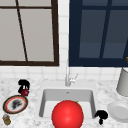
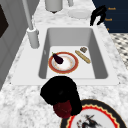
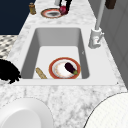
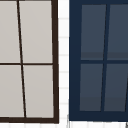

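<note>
On the marbled grey-white countertop, left of the sink, the left hand hangs with its fingers curled round a small dark-red fruit, held just above the far rim of a patterned plate with a red-and-yellow border. Seen from the left side, that hand covers the top of the fruit, which overlaps the plate's edge. A small brown jar stands near the plate, at the counter's front. The right hand hovers at the sink's right front corner, fingers bent downward and gripping nothing, beside a plain white plate and a pale cylindrical container. Within the basin lie an orange-rimmed plate bearing an aubergine, a baguette-like stick and a small brown object. A chrome faucet rises behind the basin against white tiles. Above it are a pale dark-framed cabinet and a navy cabinet. A large red sphere stands in the foreground of the front view.
</note>
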You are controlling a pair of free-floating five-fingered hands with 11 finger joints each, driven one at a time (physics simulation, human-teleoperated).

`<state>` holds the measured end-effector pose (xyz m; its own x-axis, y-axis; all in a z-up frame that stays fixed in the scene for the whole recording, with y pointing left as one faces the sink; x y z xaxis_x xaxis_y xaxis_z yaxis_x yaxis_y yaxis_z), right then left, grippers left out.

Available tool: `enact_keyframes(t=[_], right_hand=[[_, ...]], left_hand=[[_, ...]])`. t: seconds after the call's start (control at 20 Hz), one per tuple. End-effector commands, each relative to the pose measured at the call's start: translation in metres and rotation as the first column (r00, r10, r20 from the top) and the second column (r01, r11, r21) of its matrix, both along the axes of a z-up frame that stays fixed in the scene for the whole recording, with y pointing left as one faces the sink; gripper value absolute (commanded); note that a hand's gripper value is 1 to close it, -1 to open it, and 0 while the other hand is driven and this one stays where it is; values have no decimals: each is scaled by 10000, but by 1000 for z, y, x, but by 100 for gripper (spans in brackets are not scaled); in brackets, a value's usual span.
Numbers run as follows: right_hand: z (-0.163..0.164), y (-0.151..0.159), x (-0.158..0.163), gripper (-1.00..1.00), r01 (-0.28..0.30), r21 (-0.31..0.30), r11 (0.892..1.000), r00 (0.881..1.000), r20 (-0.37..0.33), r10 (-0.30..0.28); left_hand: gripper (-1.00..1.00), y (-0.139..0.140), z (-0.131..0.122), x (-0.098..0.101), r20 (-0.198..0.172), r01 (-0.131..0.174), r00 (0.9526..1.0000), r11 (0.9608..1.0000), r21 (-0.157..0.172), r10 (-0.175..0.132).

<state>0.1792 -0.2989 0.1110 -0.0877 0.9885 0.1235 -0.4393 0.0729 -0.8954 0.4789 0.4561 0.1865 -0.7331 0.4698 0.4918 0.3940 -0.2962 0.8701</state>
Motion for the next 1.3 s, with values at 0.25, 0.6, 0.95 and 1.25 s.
enact_keyframes(t=[0.25, 0.6, 0.95, 1.25], right_hand=[[0, 0, 0, 0, 0, 0, 10000, 10000, 0, 0], [0, 0, 0, 0, 0, 0, 10000, 10000, 0, 0], [0, 0, 0, 0, 0, 0, 10000, 10000, 0, 0], [0, 0, 0, 0, 0, 0, 10000, 10000, 0, 0]], left_hand=[[100, 63, -25, -23, 193, -507, 9985, 9984, -230, 511], [100, 87, -48, -42, 1311, -463, 9897, 9951, -869, 575], [100, 113, -8, -56, 1793, -90, 9831, 9881, -1533, 368], [100, 130, 25, -70, 1880, -7, 9818, 9893, -1460, 285]])
